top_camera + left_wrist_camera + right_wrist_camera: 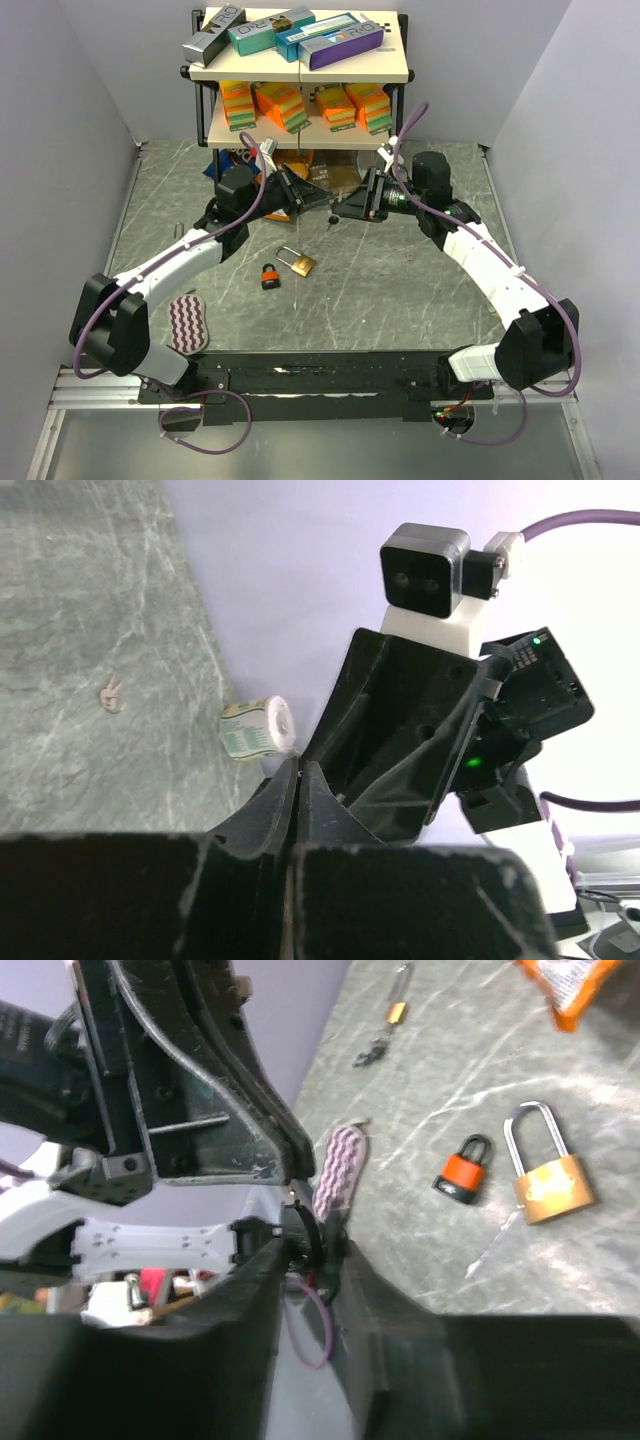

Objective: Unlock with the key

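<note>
Top external view: both arms are seen reaching inward over the table [420, 290], their grippers meeting tip to tip in front of the shelf [250, 72].
Left gripper [322, 206]: clenched fully; in its wrist view the two fingers are pressed flat together with no gap.
Right gripper [312, 1245]: its fingers are parted; whether they press on the black key head cannot be told.
Key [332, 218]: held up off the table at the point where the two grippers meet, at the left gripper's tips, its dark head hanging just below them. The blade is hidden.
Brass padlock [298, 262]: laid flat on the table, near and below the meeting grippers, shackle closed.
Orange padlock [271, 277]: laid just beside the brass padlock, on its left, apart from it, shackle closed.
Striped pad [187, 322]: laid flat under the left forearm, well apart from the padlocks.
Scrap: a small tan scrap is seen lying on the table in the left wrist view.
Roll [257, 727]: a white and green roll is seen lying on its side at the foot of the wall.
Shelf contents: boxes [340, 40] are laid on the top board, stacked sponges [280, 105] on the lower one.
Orange bag [575, 980]: cut off by the edge of the right wrist view.
</note>
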Robot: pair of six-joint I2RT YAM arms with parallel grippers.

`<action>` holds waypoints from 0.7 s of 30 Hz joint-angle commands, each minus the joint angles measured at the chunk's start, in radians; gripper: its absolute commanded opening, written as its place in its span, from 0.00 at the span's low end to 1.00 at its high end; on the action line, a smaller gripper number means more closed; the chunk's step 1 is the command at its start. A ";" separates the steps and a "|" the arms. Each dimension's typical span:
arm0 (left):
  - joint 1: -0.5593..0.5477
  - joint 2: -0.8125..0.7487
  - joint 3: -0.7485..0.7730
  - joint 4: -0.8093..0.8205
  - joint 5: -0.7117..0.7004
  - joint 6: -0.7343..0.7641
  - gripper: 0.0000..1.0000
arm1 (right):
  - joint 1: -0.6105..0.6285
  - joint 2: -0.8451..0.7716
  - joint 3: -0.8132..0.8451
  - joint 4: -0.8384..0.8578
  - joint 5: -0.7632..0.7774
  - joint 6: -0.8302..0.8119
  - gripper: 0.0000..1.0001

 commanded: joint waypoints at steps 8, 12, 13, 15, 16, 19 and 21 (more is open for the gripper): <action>0.017 -0.035 0.030 0.060 0.171 0.162 0.01 | -0.021 -0.143 0.009 0.060 0.042 -0.130 0.65; 0.018 -0.026 0.027 0.105 0.227 0.142 0.01 | -0.021 -0.101 0.009 0.091 -0.027 -0.109 0.57; 0.018 -0.025 0.024 0.137 0.243 0.136 0.01 | -0.021 -0.093 0.012 0.089 -0.039 -0.109 0.57; 0.018 -0.023 0.010 0.168 0.252 0.111 0.01 | -0.021 -0.075 0.012 0.092 -0.061 -0.106 0.56; 0.018 -0.020 0.005 0.191 0.255 0.105 0.01 | -0.019 -0.070 0.014 0.089 -0.068 -0.104 0.56; 0.018 -0.019 -0.004 0.211 0.257 0.087 0.01 | -0.021 -0.056 0.011 0.109 -0.108 -0.089 0.55; 0.020 -0.017 -0.004 0.211 0.257 0.085 0.01 | -0.018 -0.051 0.002 0.143 -0.139 -0.071 0.52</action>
